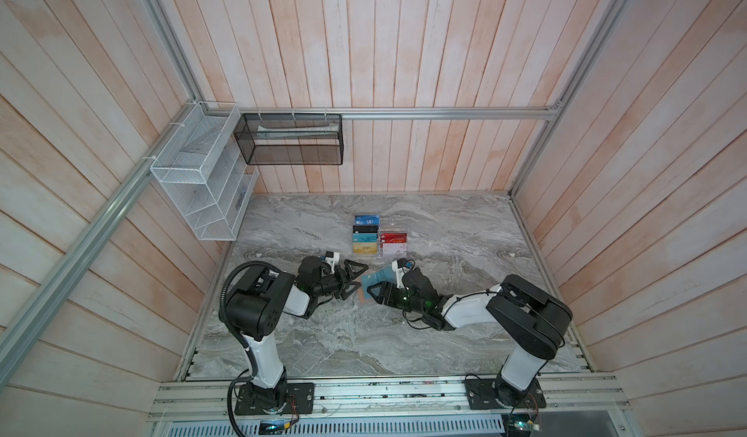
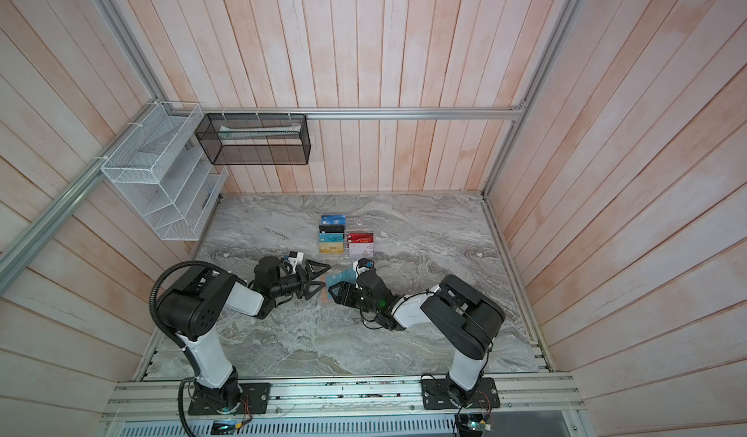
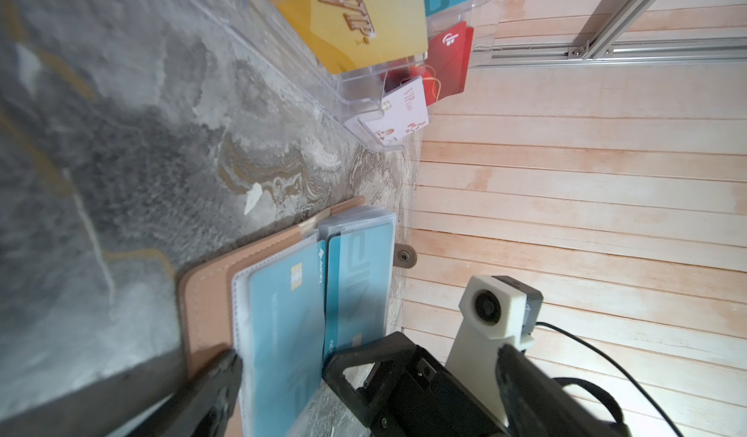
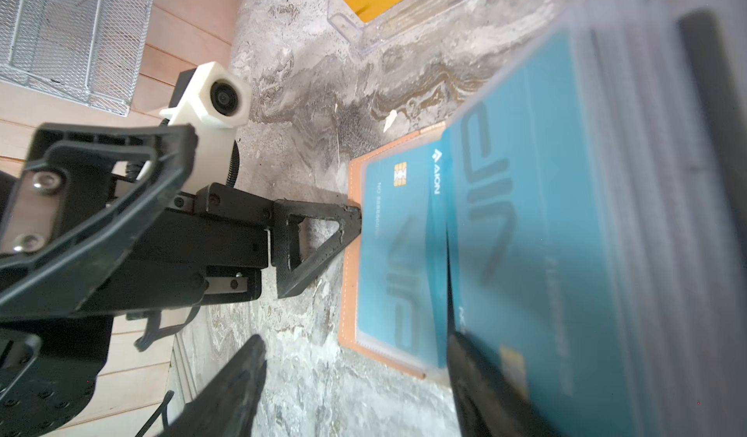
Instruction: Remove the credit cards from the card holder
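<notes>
The card holder (image 1: 372, 281) (image 2: 336, 280) lies open on the marble between both grippers, its tan cover (image 3: 210, 293) underneath and clear sleeve pages on top. Two teal credit cards sit in facing sleeves: one with a chip (image 4: 398, 245) (image 3: 283, 317), one with large lettering (image 4: 525, 220) (image 3: 357, 281). My left gripper (image 1: 355, 280) (image 3: 368, 354) is open, and one fingertip (image 4: 349, 216) presses on the cover's outer edge. My right gripper (image 1: 380, 290) (image 4: 355, 338) is open. One of its fingers (image 4: 477, 378) is at the spine against the raised right-hand pages; the other hangs over bare table.
A clear acrylic tiered stand (image 1: 380, 239) (image 3: 355, 91) holding several coloured cards stands just behind the card holder. A white wire basket (image 1: 194, 180) and a black mesh basket (image 1: 291, 140) hang on the left and back walls. Wooden walls enclose the table.
</notes>
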